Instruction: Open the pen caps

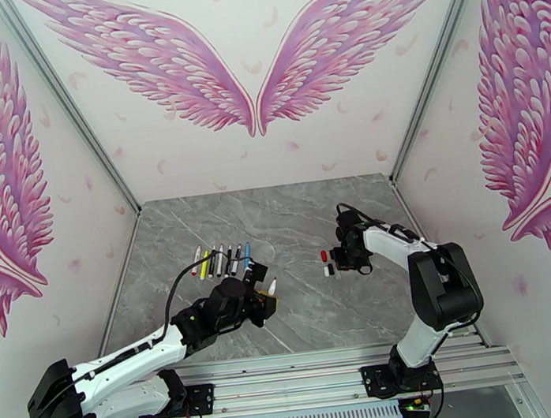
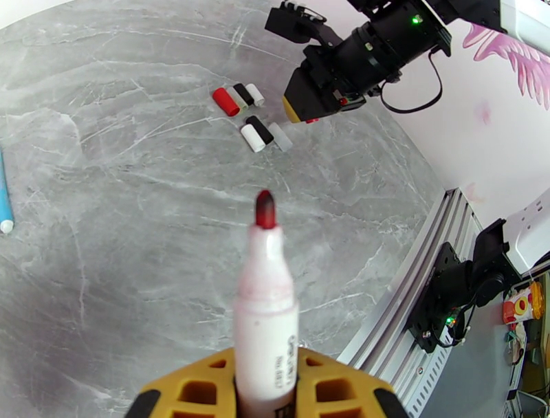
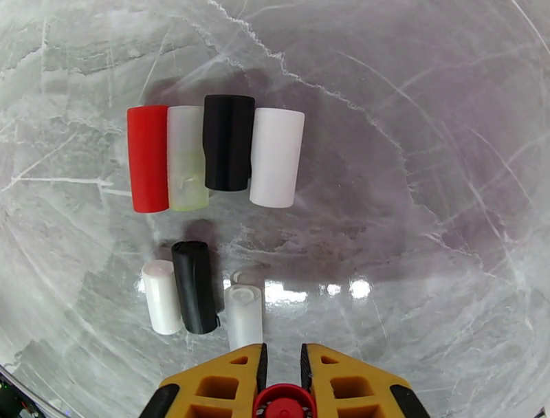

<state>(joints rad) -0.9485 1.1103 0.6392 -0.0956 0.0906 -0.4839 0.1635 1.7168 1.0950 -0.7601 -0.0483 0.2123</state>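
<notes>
The right fingers (image 3: 256,364) pinch a red cap (image 3: 285,405) low over the counter (image 3: 426,206); the loose pen caps (image 3: 227,141) lie in two rows at eleven to twelve o'clock, long axes toward twelve. The left fingers (image 2: 320,388) grip an uncapped red pen (image 2: 265,309), tip at twelve.

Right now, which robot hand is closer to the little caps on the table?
Right. The right hand, pinching a red cap, hangs just beside the caps; the left hand holds an uncapped pen well off to their left.
</notes>
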